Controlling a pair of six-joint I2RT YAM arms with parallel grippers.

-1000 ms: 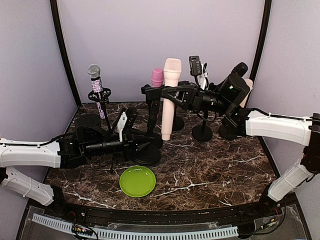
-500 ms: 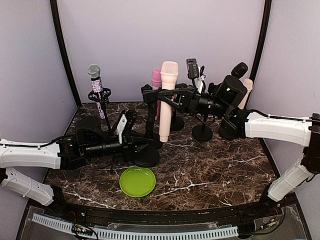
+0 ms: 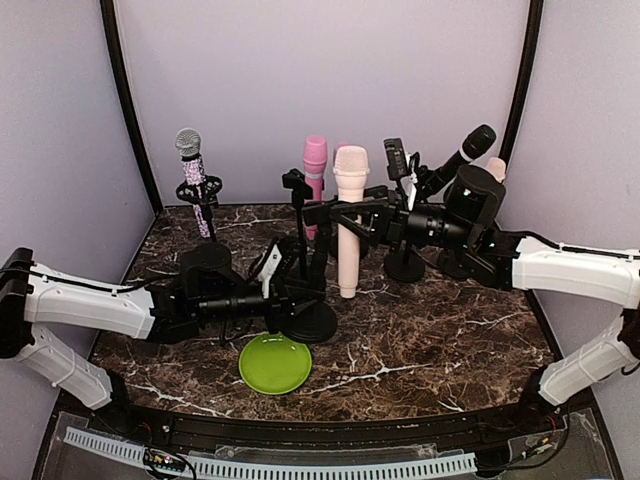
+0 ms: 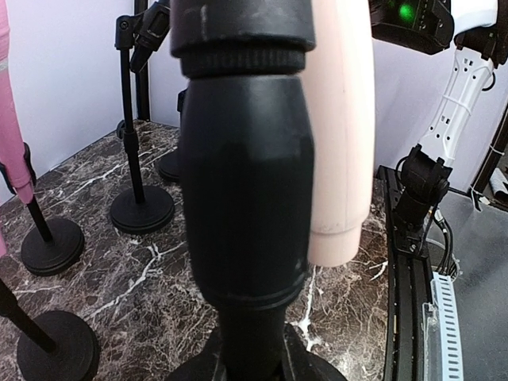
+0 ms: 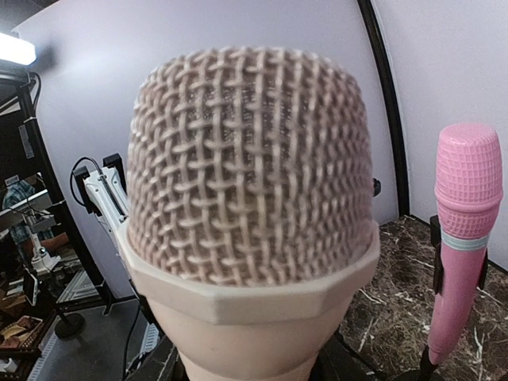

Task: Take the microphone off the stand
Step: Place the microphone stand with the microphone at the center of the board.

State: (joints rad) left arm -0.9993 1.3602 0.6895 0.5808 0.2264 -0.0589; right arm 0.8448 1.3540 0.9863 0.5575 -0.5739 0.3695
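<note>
Microphone (image 3: 349, 262), pale pink with a mesh head, is hanging upright in my right claw (image 3: 345, 213), which is grasping its body. Its long axis is running vertical, just right of the black round-based stand (image 3: 301, 235), which my left claw (image 3: 285, 300) is clamping low down.

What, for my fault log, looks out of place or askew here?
The pale pink microphone hangs clear of the table, held by the right gripper, still at the clip of its stand. The black microphone at the rear right leans steeply.
</note>
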